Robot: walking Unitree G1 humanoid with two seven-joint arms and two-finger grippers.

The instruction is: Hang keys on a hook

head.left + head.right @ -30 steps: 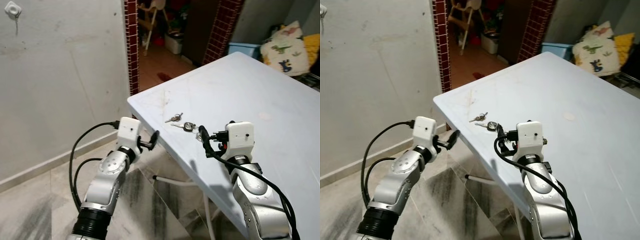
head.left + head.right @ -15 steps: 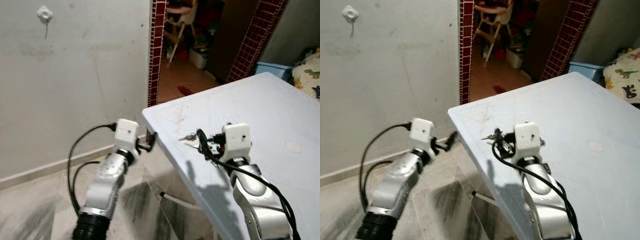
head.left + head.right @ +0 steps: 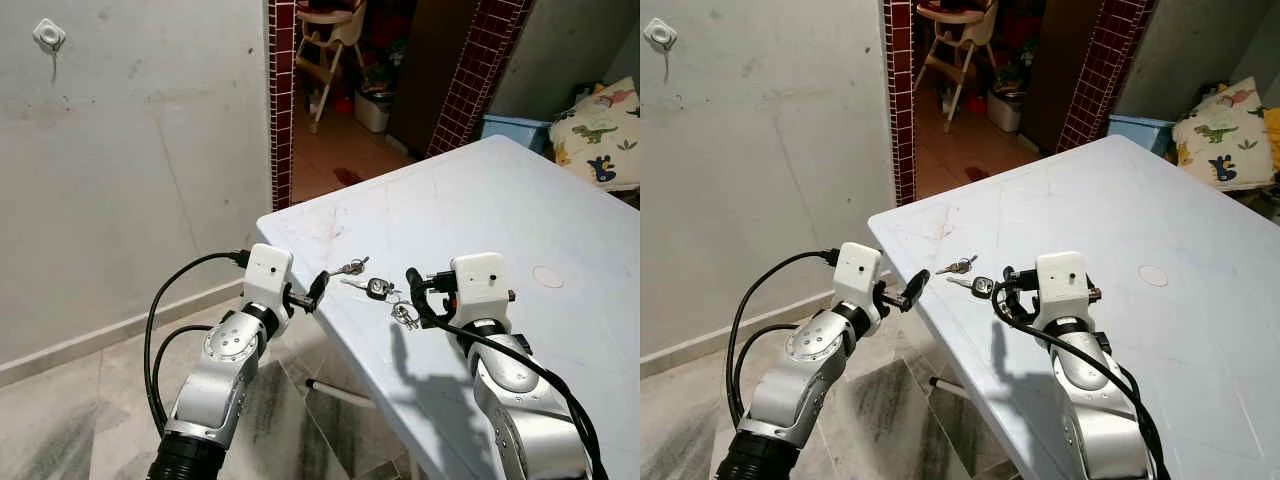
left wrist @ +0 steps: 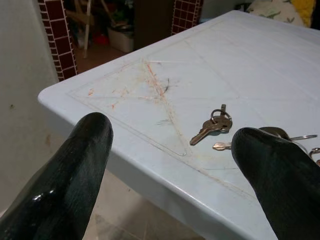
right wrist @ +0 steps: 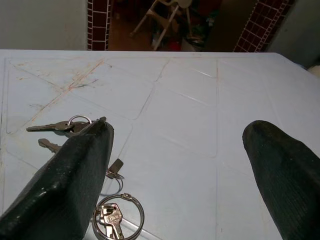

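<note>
Right wrist view: keys (image 5: pixel 75 126) flat on table (image 5: pixel 210 105), light, slippery, loose. Best pinched at ring. Right gripper (image 5: pixel 175 175), left gripper (image 4: pixel 170 165) both spread, empty.

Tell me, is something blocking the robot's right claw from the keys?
Nothing visible does. The right gripper hangs open just above the bunch of silver keys, which lies bare on the pale blue plastic table.

The left gripper (image 4: pixel 170 165) hangs just off the corner of the pale blue table (image 4: pixel 240 60), jaws spread wide. A small bunch of keys (image 4: pixel 212 127) lies flat near that corner, beside reddish scuff marks (image 4: pixel 152 82).
</note>
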